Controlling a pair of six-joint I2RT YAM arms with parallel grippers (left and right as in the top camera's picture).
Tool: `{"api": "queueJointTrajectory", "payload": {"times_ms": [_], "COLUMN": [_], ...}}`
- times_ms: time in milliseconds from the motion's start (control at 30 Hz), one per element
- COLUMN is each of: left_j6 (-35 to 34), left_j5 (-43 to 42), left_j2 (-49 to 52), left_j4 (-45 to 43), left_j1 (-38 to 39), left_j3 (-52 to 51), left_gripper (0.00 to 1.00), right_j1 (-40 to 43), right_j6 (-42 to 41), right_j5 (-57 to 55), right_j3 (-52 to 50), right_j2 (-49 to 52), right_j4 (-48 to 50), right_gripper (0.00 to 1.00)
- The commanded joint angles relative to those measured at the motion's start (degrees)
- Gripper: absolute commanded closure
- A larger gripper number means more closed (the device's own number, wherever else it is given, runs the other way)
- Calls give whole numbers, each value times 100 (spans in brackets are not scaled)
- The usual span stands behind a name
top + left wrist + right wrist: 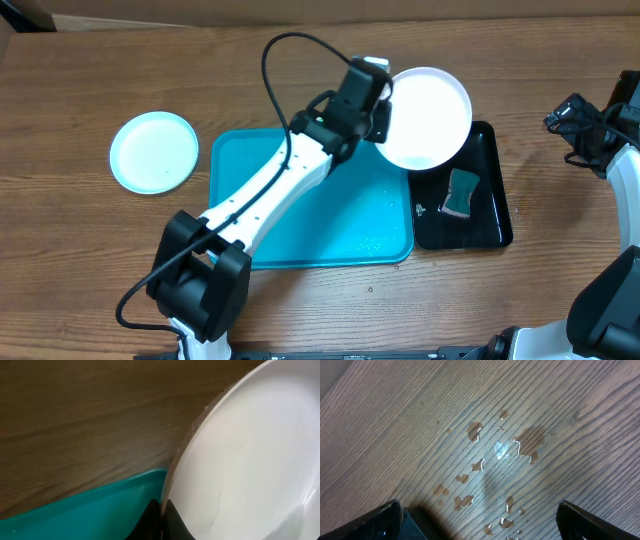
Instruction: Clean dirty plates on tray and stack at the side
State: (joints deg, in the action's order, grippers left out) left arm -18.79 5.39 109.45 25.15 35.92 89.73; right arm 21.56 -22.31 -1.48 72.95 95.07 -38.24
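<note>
Left gripper: jaws clamped on the left rim of the white plate.
White plate: at the far right corner of the turquoise tray, overlapping the far end of the black tray.
Pale blue plate: on the table, left of the turquoise tray, apart from it.
Right gripper: jaws wide apart over wet table, far right.
Sponge: in the black tray.

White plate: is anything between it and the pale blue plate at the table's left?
Only the low turquoise tray lies between the white plate, shut in the left gripper, and the pale blue plate.
</note>
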Motion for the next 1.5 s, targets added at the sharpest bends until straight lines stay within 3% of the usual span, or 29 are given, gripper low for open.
{"api": "queueJointTrajectory", "payload": {"times_ms": [0, 300, 467, 633, 867, 1033, 1133, 1467], "left_j6": [389, 1832, 2837, 3698, 4306, 4144, 3453, 492], "left_j5": [970, 3585, 4627, 5298, 5932, 5952, 5735, 2640], "left_j2": [26, 26, 28, 28, 28, 28, 28, 28], "left_j4": [7, -341, -824, -1193, -1683, -1698, -1445, 343], "left_j1": [302, 1388, 1978, 2358, 2568, 2573, 2516, 1858], "left_j3": [293, 348, 348, 348, 348, 341, 337, 337], "left_gripper": [96, 96, 96, 96, 96, 96, 96, 96], "right_j1": [-11, -11, -11, -11, -11, -11, -11, -11], "right_j6": [-44, -44, -44, -44, -44, -44, -44, -44], "right_j5": [22, 22, 22, 22, 22, 22, 22, 22], "right_j3": [13, 13, 13, 13, 13, 13, 13, 13], "right_j2": [-151, -151, -151, -151, -151, -151, -151, -151], "right_j4": [31, 31, 31, 28, 31, 31, 31, 31], "right_gripper": [0, 0, 0, 0, 0, 0, 0, 0]}}
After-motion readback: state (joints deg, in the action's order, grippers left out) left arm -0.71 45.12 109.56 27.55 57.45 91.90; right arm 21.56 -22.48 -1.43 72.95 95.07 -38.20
